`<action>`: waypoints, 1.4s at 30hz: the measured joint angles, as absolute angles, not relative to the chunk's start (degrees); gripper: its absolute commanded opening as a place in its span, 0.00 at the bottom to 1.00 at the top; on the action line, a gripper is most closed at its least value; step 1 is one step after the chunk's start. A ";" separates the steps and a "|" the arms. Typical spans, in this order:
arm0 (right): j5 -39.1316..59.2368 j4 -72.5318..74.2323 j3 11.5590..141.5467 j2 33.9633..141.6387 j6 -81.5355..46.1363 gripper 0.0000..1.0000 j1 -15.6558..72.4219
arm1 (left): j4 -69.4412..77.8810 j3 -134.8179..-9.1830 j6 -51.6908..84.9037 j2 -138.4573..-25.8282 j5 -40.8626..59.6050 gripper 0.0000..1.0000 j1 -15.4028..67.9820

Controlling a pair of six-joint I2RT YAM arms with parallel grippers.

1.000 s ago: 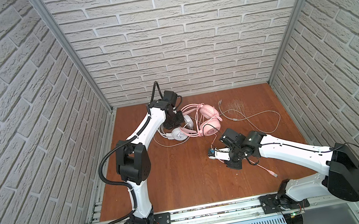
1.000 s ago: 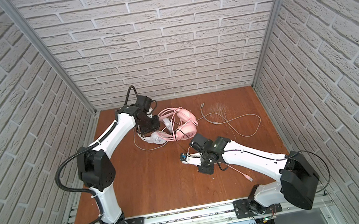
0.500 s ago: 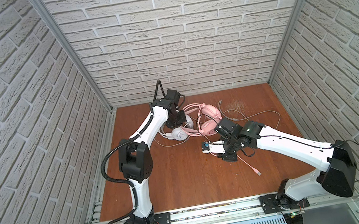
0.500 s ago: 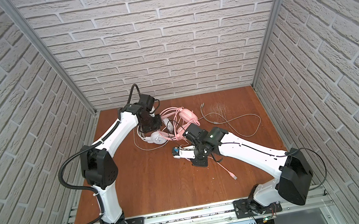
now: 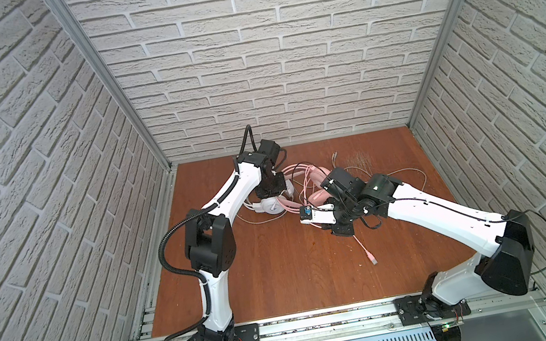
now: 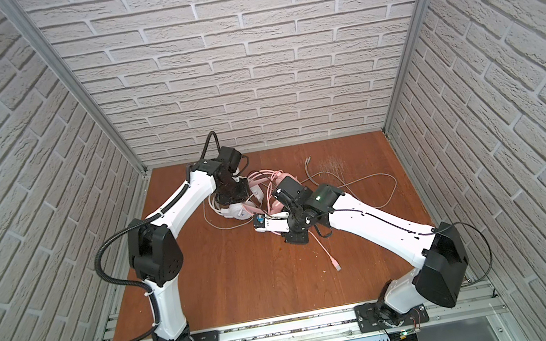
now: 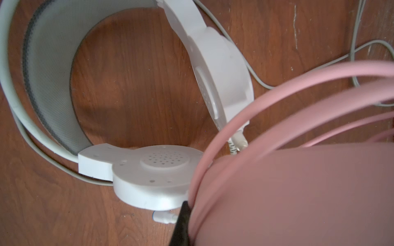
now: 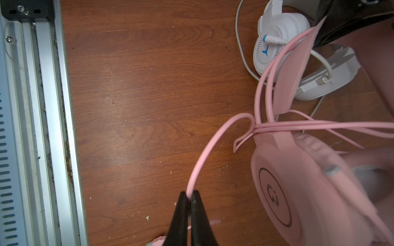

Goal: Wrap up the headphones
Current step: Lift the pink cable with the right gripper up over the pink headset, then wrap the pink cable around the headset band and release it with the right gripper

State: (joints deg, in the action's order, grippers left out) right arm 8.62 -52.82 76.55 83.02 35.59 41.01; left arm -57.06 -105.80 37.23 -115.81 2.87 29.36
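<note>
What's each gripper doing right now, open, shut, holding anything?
Left gripper: shut, clamped on the pink headset.
Right gripper: shut, pinching the pink cord.

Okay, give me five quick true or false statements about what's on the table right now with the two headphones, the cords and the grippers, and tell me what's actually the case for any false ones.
1. The right gripper is shut on the pink cord. True.
2. The white headphones hang in the air. False: they lie on the wooden table.
3. The pink cord's plug lies loose on the table. True.
4. The pink headphones sit far from the white headphones. False: they lie against each other, the pink band crossing a white cup.
5. The left gripper is wide open. False: it is shut, by the pink headband.
</note>
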 measured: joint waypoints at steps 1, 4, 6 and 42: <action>8.62 -52.75 76.99 83.15 35.57 0.06 40.66 | -57.10 -105.80 37.10 -115.85 2.70 0.00 29.47; 8.43 -52.77 78.46 83.61 35.38 0.06 39.66 | -57.14 -105.80 36.99 -115.92 2.35 0.00 29.74; 8.36 -52.86 79.79 84.16 35.16 0.06 39.03 | -57.19 -105.80 36.73 -115.92 2.11 0.00 29.89; -0.23 -57.93 91.94 91.77 31.11 0.05 28.95 | -59.83 -105.80 31.38 -116.33 0.25 0.00 33.08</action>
